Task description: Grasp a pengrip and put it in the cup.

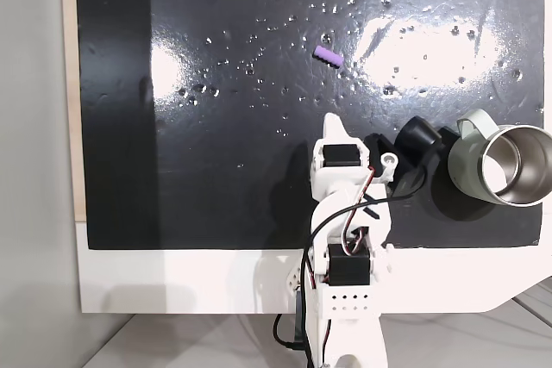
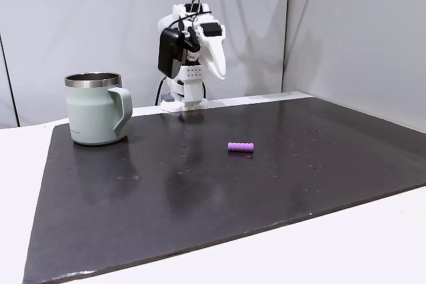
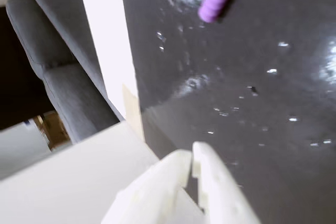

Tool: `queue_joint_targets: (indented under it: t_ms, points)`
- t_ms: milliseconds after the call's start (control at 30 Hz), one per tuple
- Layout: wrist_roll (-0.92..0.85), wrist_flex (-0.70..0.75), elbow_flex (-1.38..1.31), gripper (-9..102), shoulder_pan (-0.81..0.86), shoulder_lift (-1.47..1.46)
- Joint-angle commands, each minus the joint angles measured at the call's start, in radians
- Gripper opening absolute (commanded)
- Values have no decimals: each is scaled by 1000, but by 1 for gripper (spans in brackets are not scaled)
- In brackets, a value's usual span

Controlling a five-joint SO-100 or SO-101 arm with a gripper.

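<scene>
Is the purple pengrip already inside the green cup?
No, the pengrip lies on the dark mat, apart from the cup.

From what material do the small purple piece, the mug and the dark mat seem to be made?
The pengrip looks like soft matte rubber or silicone, with a ribbed surface. The cup seems to be coated metal: satin green outside, shiny steel rim and inside. The mat looks like glossy black plastic or rubber, with strong glare and small dimples.

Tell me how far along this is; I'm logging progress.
Nothing is done yet: the pengrip lies loose on the black mat, apart from the cup. The gripper is shut and empty, raised near the arm's base. Reaching, grasping and dropping the pengrip into the cup all remain.
</scene>
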Motion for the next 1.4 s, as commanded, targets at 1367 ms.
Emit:
queue_joint_targets:
  t_ms: [1367]
  points:
    - [359, 411, -1230, 24, -8, -1488]
